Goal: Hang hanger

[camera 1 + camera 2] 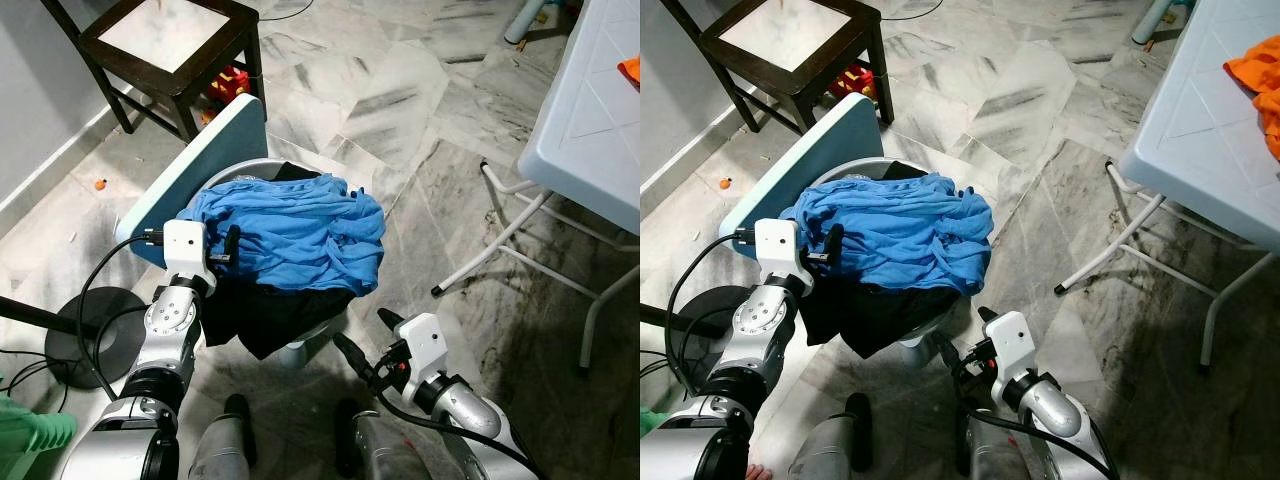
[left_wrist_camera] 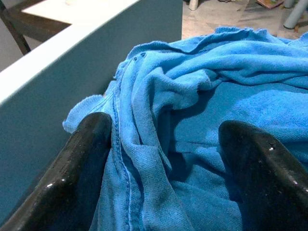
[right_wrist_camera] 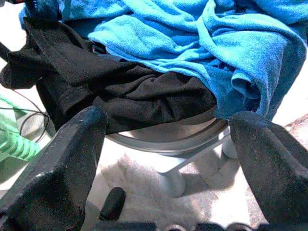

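A pile of blue cloth (image 1: 290, 230) lies over a black garment (image 1: 262, 312) in a round grey basket (image 1: 252, 166). My left gripper (image 1: 230, 250) is at the pile's left edge. In the left wrist view its black fingers (image 2: 82, 159) stand open, with a fold of the blue cloth (image 2: 192, 96) lying between and ahead of them. My right gripper (image 1: 365, 335) hovers open, low and just right of the basket, and holds nothing. Its wrist view looks at the black garment (image 3: 144, 91) hanging over the basket rim (image 3: 168, 142). Something of green plastic (image 1: 30, 430) sits at the lower left; its shape is unclear.
A teal board (image 1: 190, 165) leans behind the basket. A dark wooden chair (image 1: 170, 50) with toys (image 1: 228, 85) under it stands at the back left. A white folding table (image 1: 590, 110) with an orange cloth (image 1: 1258, 70) is on the right. A black round base (image 1: 90, 325) with a cable lies at the left.
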Robot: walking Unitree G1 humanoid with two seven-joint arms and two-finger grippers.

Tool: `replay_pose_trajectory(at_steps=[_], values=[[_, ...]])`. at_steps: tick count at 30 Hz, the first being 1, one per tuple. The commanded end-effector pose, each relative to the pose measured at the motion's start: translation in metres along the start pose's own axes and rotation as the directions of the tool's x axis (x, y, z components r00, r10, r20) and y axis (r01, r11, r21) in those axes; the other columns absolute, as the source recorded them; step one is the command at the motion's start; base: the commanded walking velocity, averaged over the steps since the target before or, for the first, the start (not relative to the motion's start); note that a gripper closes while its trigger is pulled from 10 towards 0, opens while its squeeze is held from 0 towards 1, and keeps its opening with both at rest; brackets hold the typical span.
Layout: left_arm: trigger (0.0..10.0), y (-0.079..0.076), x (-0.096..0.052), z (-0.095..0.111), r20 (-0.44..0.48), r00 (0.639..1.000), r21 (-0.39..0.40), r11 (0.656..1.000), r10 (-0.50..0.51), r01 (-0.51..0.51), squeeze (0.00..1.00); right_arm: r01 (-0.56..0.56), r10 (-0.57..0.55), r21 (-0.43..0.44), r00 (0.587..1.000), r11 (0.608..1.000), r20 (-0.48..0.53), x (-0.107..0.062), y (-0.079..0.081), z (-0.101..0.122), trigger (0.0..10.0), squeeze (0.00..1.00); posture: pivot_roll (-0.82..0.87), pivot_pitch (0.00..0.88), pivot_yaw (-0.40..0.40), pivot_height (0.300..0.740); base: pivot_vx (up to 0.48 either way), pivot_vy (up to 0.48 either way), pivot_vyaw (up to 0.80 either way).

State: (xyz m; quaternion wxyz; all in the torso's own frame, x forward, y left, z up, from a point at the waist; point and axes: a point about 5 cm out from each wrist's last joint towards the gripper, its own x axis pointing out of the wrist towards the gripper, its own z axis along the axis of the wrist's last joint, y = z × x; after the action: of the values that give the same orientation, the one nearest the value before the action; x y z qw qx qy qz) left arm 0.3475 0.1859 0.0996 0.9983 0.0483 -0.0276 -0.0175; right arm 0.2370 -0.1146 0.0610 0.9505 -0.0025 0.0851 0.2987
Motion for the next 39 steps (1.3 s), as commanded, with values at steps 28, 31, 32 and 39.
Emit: replay_pose_trajectory(at_steps=[28, 31, 32, 39], values=[[10.0, 0.019, 0.006, 0.004, -0.057, 0.983, -0.149, 0.972, 0.172, -0.179, 0.0, 0.001, 0.0, 0.01, 1.0, 1.0, -0.027, -0.004, 0.003, -0.01, 10.0, 0.0, -0.09, 0.355, -0.066, 0.74, 0.0, 0.0, 0.0], [10.0, 0.02, 0.009, 0.003, -0.078, 0.984, -0.163, 0.972, 0.16, -0.171, 0.0, 0.005, -0.004, 0.013, 1.0, 1.0, -0.027, -0.005, 0.004, -0.011, 10.0, 0.0, -0.09, 0.357, -0.063, 0.74, 0.0, 0.0, 0.0], [6.8, 0.02, 0.009, 0.002, -0.09, 0.984, -0.184, 0.968, 0.154, -0.168, 0.0, 0.006, -0.006, 0.015, 1.0, 1.0, -0.027, -0.005, 0.004, -0.011, 10.0, 0.0, -0.09, 0.359, -0.062, 0.74, 0.0, 0.0, 0.0], [0.0, 0.017, 0.01, -0.001, -0.113, 0.986, -0.256, 0.956, 0.119, -0.145, 0.0, 0.008, -0.008, 0.013, 1.0, 1.0, -0.027, -0.004, 0.004, -0.011, 10.0, 0.0, -0.09, 0.359, -0.059, 0.74, 0.0, 0.0, 0.0]])
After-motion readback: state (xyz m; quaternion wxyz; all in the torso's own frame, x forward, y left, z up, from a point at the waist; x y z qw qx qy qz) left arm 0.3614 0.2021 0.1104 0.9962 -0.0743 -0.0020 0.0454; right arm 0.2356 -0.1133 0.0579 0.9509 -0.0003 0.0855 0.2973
